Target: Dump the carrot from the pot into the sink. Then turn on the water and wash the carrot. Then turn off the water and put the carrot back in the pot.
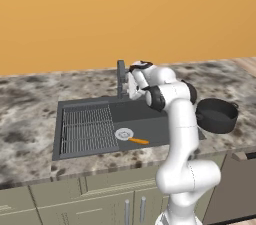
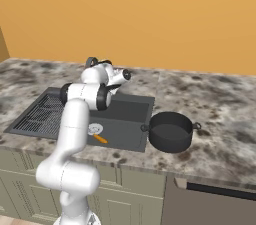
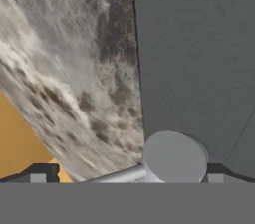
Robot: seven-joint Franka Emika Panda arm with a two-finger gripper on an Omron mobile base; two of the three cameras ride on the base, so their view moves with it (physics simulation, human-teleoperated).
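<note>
Now the carrot (image 1: 138, 141) lies on the sink (image 1: 150, 125) floor, just beside the drain (image 1: 124, 133) (rack (image 1: 88, 129) in the other half). Well apart, the pot (image 1: 217, 115) sits upright on the counter (image 1: 30, 104). At the faucet (image 1: 121, 76), the gripper (image 3: 127, 177) has its jaws spread wide, straddling the grey knob (image 3: 174, 157), holding nothing.

A dark grey faucet (image 1: 120, 76) stands on the marbled granite countertop (image 1: 30, 99); an orange wall (image 1: 125, 14) rises behind the countertop, pale green cabinets (image 1: 75, 204) below.
</note>
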